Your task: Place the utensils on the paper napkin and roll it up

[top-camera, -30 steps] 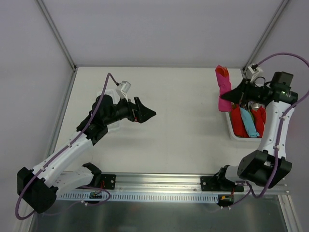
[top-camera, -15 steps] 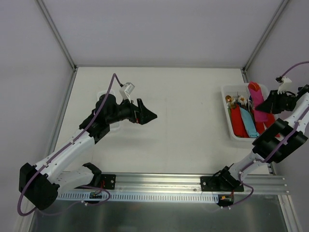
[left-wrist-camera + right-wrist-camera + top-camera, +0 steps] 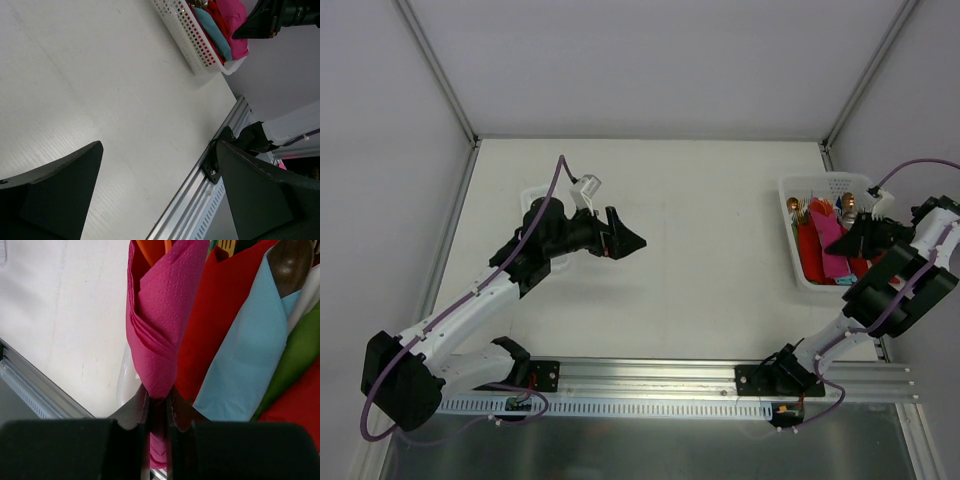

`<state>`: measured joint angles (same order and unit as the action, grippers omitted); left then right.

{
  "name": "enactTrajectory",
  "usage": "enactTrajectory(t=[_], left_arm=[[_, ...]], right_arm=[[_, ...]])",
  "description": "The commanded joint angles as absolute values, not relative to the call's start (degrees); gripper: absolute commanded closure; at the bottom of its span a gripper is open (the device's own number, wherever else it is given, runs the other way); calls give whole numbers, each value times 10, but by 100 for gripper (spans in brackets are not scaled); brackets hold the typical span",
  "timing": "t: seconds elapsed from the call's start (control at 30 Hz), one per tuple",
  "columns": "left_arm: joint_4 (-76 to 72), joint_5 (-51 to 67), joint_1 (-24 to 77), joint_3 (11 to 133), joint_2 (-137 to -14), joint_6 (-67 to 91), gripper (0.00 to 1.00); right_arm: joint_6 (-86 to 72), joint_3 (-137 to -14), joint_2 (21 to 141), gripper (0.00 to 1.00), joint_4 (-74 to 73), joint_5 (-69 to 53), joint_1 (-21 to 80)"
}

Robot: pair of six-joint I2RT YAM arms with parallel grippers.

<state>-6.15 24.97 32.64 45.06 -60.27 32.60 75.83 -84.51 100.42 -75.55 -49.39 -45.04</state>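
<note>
The magenta-pink paper napkin is rolled into a bundle. Orange utensil ends poke out of its far end; which is the spoon and which the fork I cannot tell. My right gripper is shut on the roll's near end. From above, the napkin lies over the white basket at the right, with the right gripper beside it. My left gripper hovers over the bare table left of centre. In its wrist view the left gripper is open with nothing between its fingers.
Inside the basket are red napkin bundles, a teal one, a green one and a metal spoon. A small clear tray sits under the left arm. A metal rail runs along the near edge.
The right arm swung right, carrying the pink roll from the basket's left edge to over the basket among the other bundles. The left gripper shifted slightly and stays open.
</note>
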Motion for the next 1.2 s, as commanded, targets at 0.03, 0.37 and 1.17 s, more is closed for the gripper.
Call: enactTrajectory(t=[0.03,0.37,1.17], left_arm=[[-91,238,330,437,-593,333,1],[-96,236,330,430,-596,334,1],[-94,232,330,425,-601,341,1]], right_arm=[[769,-837,1019,100,-949,-531,-440],[730,-805,1071,100,-904,-557,-434],[603,-779,1134,100,-705,-456,-424]])
